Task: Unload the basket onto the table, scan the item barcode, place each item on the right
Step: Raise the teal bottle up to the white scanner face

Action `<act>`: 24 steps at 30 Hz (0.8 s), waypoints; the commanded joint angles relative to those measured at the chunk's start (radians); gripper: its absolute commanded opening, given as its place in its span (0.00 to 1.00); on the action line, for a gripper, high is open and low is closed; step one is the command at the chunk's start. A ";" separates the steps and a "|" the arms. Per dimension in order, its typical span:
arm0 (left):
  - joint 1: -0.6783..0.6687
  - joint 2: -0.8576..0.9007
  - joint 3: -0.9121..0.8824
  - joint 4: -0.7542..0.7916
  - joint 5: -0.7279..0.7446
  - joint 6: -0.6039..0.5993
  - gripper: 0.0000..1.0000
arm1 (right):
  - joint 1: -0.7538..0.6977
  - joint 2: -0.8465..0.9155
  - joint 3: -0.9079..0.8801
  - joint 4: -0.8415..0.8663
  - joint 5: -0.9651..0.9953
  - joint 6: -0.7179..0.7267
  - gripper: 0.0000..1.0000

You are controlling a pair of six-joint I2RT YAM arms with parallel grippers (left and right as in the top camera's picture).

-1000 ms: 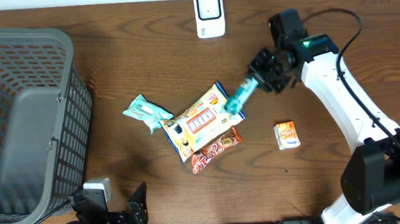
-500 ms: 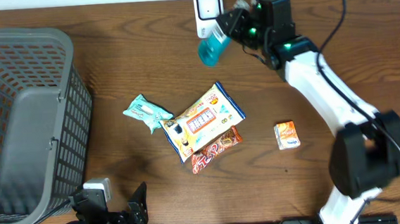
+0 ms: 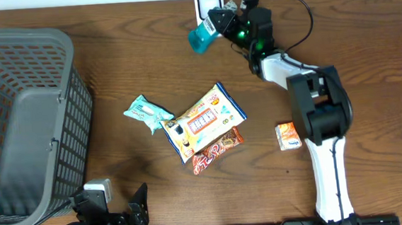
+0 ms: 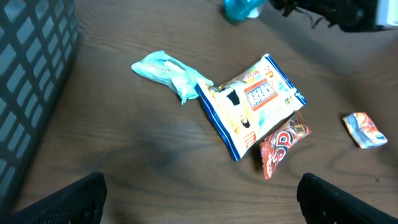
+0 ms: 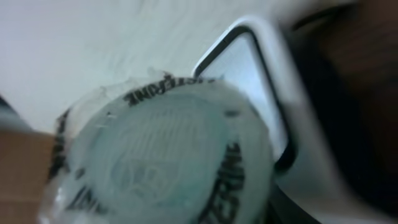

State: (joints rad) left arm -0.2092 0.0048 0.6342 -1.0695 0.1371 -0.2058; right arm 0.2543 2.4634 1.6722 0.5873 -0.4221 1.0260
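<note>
My right hand [image 3: 217, 24] is clamped on the teal bottle [image 3: 200, 40], and it's up at the scanner [image 3: 204, 1]. From overhead the bottle hangs just in front of the scanner's lower left corner. On the wrist view the bottle's round printed end fills the picture, with the scanner's window close behind it. Touching or not, I can't tell. I see no barcode and no sign of a read. I'd call the pick-up and carry done, with the scan itself left to register.

My left hand [image 4: 202, 180] sits fingers wide apart, holding nothing, far from the scanner at my edge of the counter [image 3: 112, 62]. The snack bag [image 3: 203, 121], red bar [image 3: 218, 149], orange box [image 3: 288, 135] and pale green wrapper [image 3: 146, 113] lie well apart from the scanner.
</note>
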 commanded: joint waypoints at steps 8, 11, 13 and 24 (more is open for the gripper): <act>0.004 0.000 0.003 0.002 0.012 0.002 0.98 | -0.015 0.089 0.330 0.015 -0.047 0.114 0.01; 0.004 0.000 0.003 0.002 0.012 0.002 0.98 | -0.015 0.090 0.342 -0.023 0.011 0.114 0.01; 0.004 0.000 0.003 0.002 0.012 0.002 0.98 | -0.021 0.090 0.342 -0.082 0.054 0.114 0.01; 0.004 0.000 0.003 0.002 0.012 0.002 0.98 | -0.036 -0.082 0.342 -0.206 -0.245 -0.141 0.01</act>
State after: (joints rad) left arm -0.2092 0.0048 0.6342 -1.0691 0.1371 -0.2058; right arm 0.2329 2.5572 1.9896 0.4038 -0.5198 0.9543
